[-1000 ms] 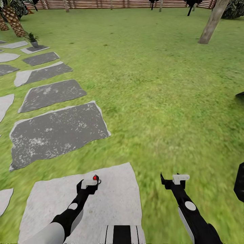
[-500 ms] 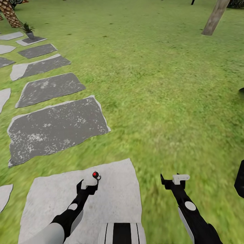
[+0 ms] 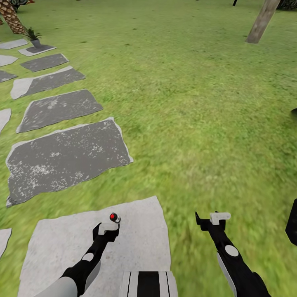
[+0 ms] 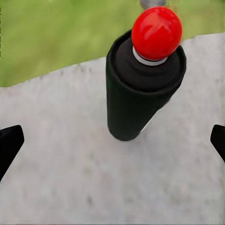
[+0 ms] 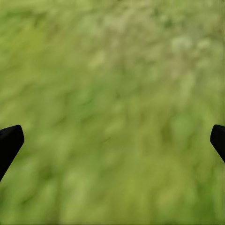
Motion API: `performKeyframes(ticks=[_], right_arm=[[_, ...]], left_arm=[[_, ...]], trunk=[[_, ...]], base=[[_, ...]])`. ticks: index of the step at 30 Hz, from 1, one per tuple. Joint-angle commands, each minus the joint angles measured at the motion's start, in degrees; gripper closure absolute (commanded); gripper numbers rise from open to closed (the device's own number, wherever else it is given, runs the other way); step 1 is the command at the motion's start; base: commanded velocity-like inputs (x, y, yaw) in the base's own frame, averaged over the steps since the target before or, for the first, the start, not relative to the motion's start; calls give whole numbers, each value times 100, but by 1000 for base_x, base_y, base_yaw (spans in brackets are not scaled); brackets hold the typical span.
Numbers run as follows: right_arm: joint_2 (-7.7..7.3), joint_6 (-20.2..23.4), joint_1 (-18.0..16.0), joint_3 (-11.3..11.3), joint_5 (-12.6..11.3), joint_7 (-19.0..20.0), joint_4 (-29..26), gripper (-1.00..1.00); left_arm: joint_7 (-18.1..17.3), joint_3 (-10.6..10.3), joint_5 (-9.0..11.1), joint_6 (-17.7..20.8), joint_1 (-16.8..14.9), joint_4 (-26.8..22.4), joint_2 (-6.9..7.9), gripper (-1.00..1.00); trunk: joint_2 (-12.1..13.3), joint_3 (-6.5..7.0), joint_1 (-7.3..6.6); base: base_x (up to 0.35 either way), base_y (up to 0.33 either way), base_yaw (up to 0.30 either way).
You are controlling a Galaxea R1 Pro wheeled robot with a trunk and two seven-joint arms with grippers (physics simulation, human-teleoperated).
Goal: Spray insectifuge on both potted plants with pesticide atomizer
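Looking down in the head view, the left tool [image 3: 110,223] sits low left over a pale stepping stone [image 3: 140,243], the pesticide atomizer [image 3: 114,217] at its tip; a potted plant [image 3: 34,38] stands upper left. Left wrist view: fingers [image 4: 9,143] spread wide, atomizer between, untouched. Right wrist view: right tool [image 5: 112,145] spread over grass [image 5: 112,93].
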Motion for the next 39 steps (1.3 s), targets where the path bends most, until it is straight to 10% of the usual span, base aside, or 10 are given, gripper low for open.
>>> performKeyframes(ticks=[1,39], right_arm=[[0,-15,-2,-3,27,-5,3,-100],[-1,-15,-2,4,27,-2,0,-100]], left_arm=[[4,-2,-23,-43,1,4,0,-100],[11,-1,-15,-86,16,4,4,-100]], trunk=[[-1,-3,-1],[-1,-3,-1]], base=[[12,-7,0],[36,-13,0]])
